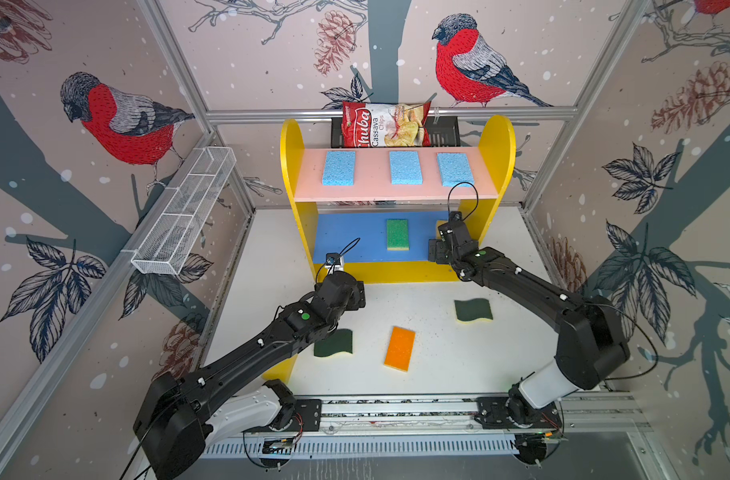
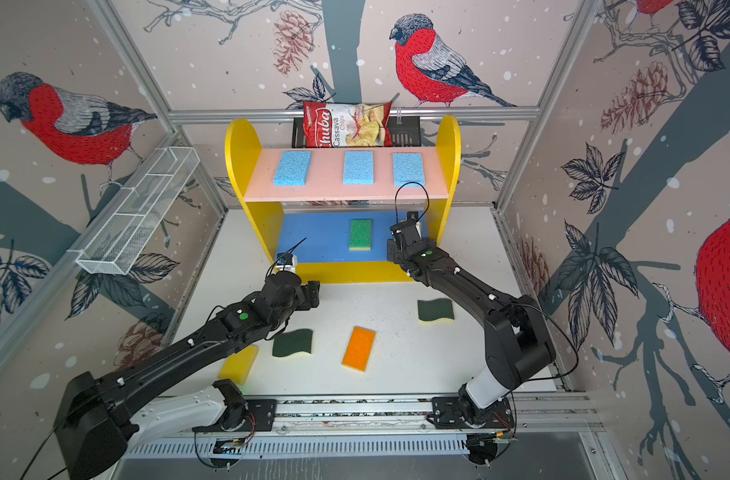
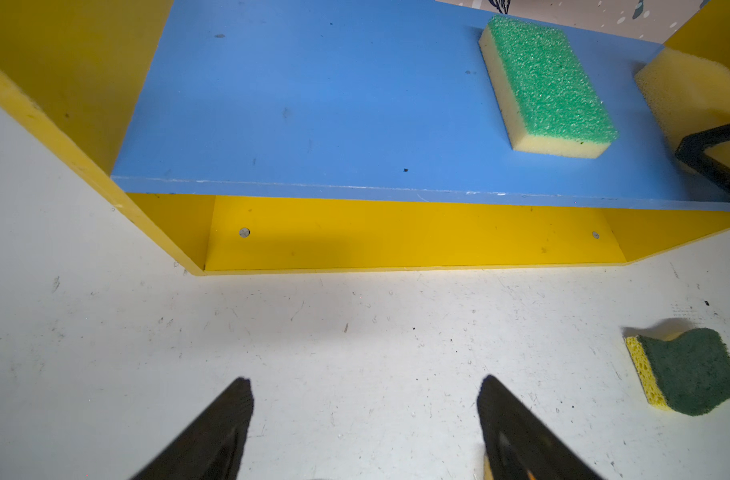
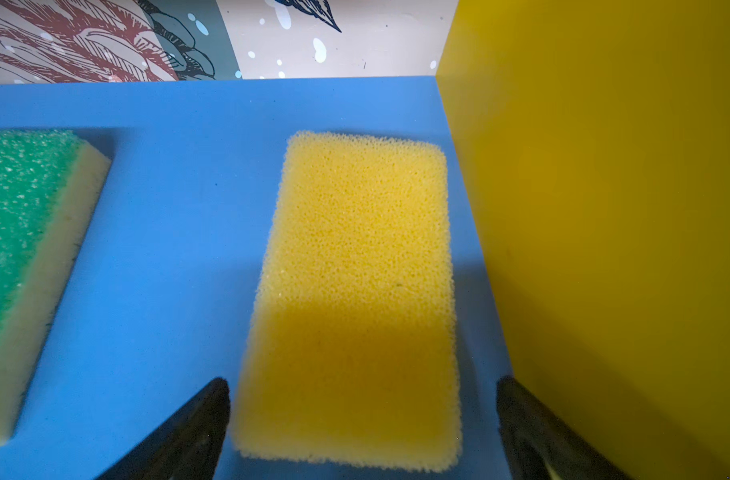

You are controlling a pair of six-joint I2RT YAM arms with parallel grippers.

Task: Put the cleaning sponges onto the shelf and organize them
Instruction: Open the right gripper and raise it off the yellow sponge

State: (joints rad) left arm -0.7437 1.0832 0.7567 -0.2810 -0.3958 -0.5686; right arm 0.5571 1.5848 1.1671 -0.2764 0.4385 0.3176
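Note:
The shelf [image 1: 496,153] holds three light blue sponges [image 1: 405,167] on its pink board. On the blue board [image 1: 355,237] lie a green-topped sponge [image 1: 397,234] and, at the right end, a yellow sponge [image 4: 355,291]. My right gripper [image 4: 363,399] is open, with one finger on each side of that flat yellow sponge. My left gripper [image 3: 365,395] is open over bare table in front of the shelf's left half. On the table are two wavy dark-green sponges [image 1: 473,310] [image 1: 334,343], an orange-topped one [image 1: 399,348], and a yellow one [image 2: 238,363] half under the left arm.
A red chips bag [image 1: 386,124] sits in a black rack [image 1: 442,131] behind the shelf. A white wire basket [image 1: 184,212] hangs on the left wall. The arms' base rail [image 1: 396,409] runs along the table's front edge.

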